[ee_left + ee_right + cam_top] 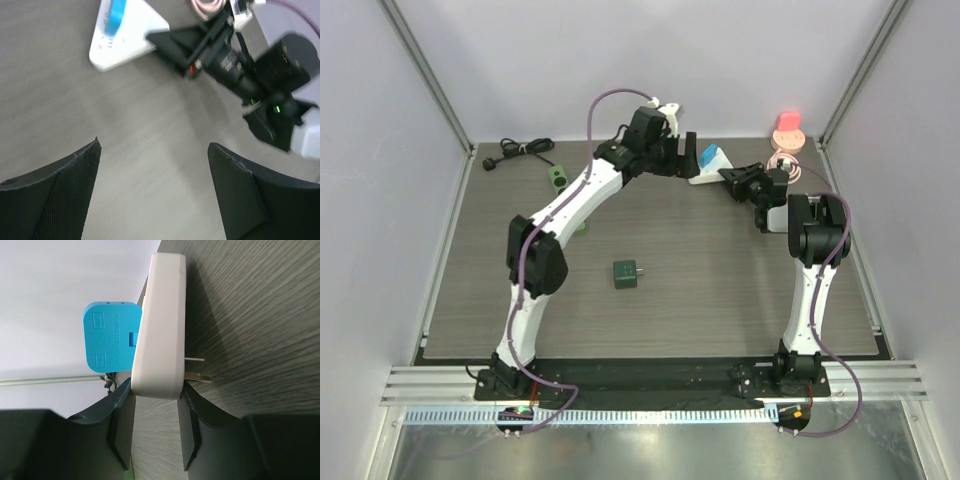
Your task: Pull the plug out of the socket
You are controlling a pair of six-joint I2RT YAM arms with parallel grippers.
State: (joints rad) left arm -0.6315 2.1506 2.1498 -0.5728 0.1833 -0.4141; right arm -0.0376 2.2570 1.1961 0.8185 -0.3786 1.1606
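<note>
A white socket block [162, 315] lies on the dark table with a blue plug [111, 337] seated in its face and two metal prongs [197, 369] on its other side. My right gripper [155, 388] is shut on the socket's near end, one finger against each flat side. In the top view the socket [700, 180] and the plug [711, 157] sit at the back centre, with the right gripper [732, 180] on their right. My left gripper [688, 155] hovers just left of them, open. In its own view the left gripper [154, 147] holds nothing, and the socket [135, 30] lies ahead of it.
A dark green block [625, 273] sits mid-table. A green piece [557, 178] and a black cable [520, 150] lie at the back left. A pink object [787, 130] and a coiled cord [786, 165] are at the back right. White walls close in three sides.
</note>
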